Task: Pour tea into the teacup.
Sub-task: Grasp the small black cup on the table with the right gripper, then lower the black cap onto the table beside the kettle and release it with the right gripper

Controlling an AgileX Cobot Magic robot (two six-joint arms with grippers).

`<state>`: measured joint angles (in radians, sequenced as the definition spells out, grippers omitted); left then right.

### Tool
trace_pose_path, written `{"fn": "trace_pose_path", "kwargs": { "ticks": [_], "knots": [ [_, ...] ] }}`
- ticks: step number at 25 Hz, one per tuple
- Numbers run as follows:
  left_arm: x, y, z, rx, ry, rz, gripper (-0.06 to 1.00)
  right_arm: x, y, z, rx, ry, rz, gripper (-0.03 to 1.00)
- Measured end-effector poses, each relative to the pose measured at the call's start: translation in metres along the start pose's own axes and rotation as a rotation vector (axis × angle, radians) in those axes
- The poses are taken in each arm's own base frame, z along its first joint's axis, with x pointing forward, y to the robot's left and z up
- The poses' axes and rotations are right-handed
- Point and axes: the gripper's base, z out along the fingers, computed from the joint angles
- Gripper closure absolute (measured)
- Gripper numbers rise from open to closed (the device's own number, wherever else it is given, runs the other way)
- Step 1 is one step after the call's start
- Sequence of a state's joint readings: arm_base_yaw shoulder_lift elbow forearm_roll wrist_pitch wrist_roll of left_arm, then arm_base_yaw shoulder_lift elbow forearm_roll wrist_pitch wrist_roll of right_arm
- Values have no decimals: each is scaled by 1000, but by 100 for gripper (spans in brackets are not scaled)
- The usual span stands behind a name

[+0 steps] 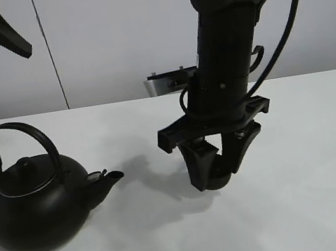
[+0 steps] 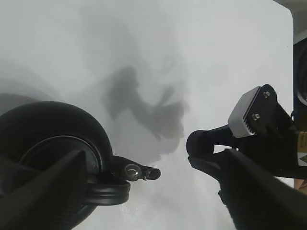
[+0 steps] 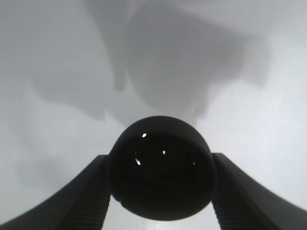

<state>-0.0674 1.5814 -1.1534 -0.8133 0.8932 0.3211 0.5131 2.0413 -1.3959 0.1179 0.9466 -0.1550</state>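
One sm. label (image 2: 301, 152), illegible; rt tool (image 3: 161, 194) clamps teacup (image 3: 160, 172).

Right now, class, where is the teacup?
The teacup is clamped in the right gripper, as the right wrist view shows; in the exterior view that gripper stands near the middle, right of the kettle.

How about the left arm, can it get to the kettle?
Probably yes. The left tool hangs open above the kettle with nothing between them, and the right tool is off by the spout, shut on the teacup.
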Motion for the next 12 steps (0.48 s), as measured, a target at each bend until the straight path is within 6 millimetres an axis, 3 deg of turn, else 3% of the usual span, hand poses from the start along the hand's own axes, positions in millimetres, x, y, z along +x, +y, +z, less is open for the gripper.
{"fn": "trace_pose_path", "kwargs": {
  "ticks": [5, 12],
  "knots": [
    [0, 0, 0, 0, -1, 0, 39, -12, 11, -13, -66, -63, 69, 57],
    [0, 0, 0, 0, -1, 0, 39, -21, 46, -16, -91, -124, 17, 57]
  ]
}}
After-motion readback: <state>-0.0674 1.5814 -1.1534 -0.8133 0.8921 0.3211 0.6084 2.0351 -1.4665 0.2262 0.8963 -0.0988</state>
